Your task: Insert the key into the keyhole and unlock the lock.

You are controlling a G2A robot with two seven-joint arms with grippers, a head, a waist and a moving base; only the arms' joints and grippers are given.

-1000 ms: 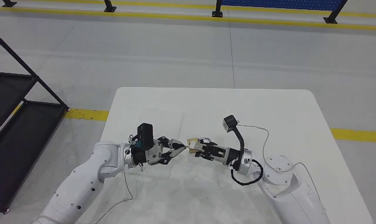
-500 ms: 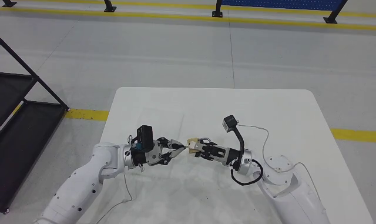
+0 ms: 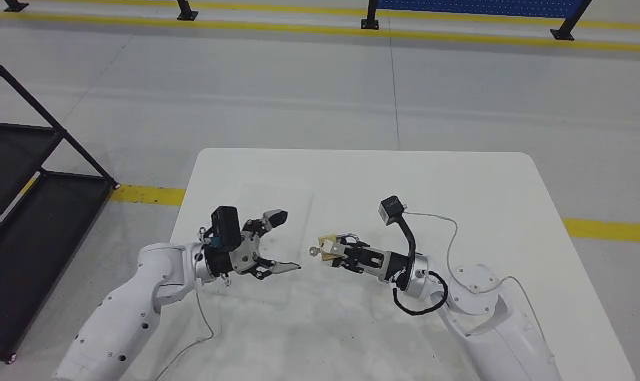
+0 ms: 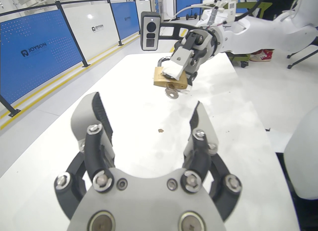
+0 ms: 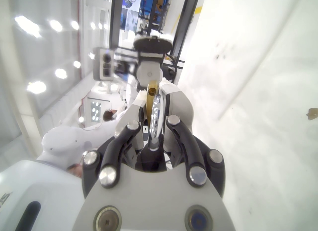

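Grip comes first in this step, by my reading. The left fingers (image 4: 99, 108) stand spread wide over the worktop (image 3: 450, 191), holding nothing, apart from the key (image 4: 172, 93) and pointing toward it. They should close flat on the key's round bow, one pad to each face and as deep as the bow allows, since a pinch on the rim alone would likely slip. The turn should then run about the key's own axis with no sideways pull, or the blade may bind or drag out of the keyhole.

The key looks seated already: only its silvery bow, pierced by a hole, sticks out of the bottom of the lock (image 4: 169, 80). The lock is a small brass padlock held in the air above the worktop, near its middle in the top view, with the keyhole end toward the left arm. Its steel shackle (image 4: 162, 61) shows at the far end and seems not yet sprung. One leg is hidden behind a finger, so I cannot be sure.

The right fingers (image 4: 177, 64) are clamped on the lock's two broad faces, white padding against the brass. They have to hold hard against the twist, because the smooth brass could rotate in the grip and waste the turn.
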